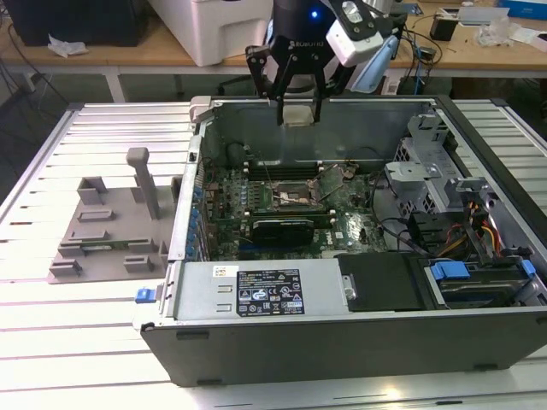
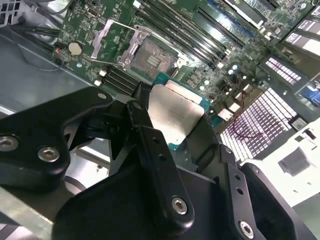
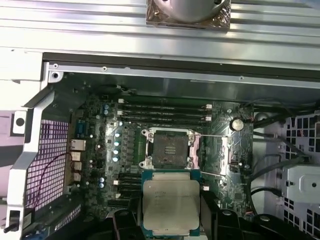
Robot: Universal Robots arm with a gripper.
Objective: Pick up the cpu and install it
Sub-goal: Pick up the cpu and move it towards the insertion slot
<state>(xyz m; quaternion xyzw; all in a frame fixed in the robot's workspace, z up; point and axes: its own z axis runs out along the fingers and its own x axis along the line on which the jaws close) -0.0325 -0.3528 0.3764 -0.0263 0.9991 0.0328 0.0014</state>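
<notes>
My gripper (image 1: 298,114) hangs above the open computer case (image 1: 359,342), near its back wall, shut on the cpu (image 1: 298,114). The cpu is a small flat square chip with a silvery-grey top; in both wrist views it sits level between the black fingers (image 2: 145,145), cpu (image 2: 175,115), cpu (image 3: 170,204). Below it on the motherboard lies the open socket (image 1: 295,197) with its metal bracket swung up, also seen as the socket (image 3: 168,149) and socket (image 2: 151,58). The cpu is well above the socket and apart from it.
A grey plastic fixture plate (image 1: 111,231) with upright posts lies on the slatted table at the exterior view's left of the case. Inside the case are memory slots (image 3: 165,112), a power supply (image 1: 265,290), a drive cage (image 1: 427,162) and loose cables (image 1: 479,235).
</notes>
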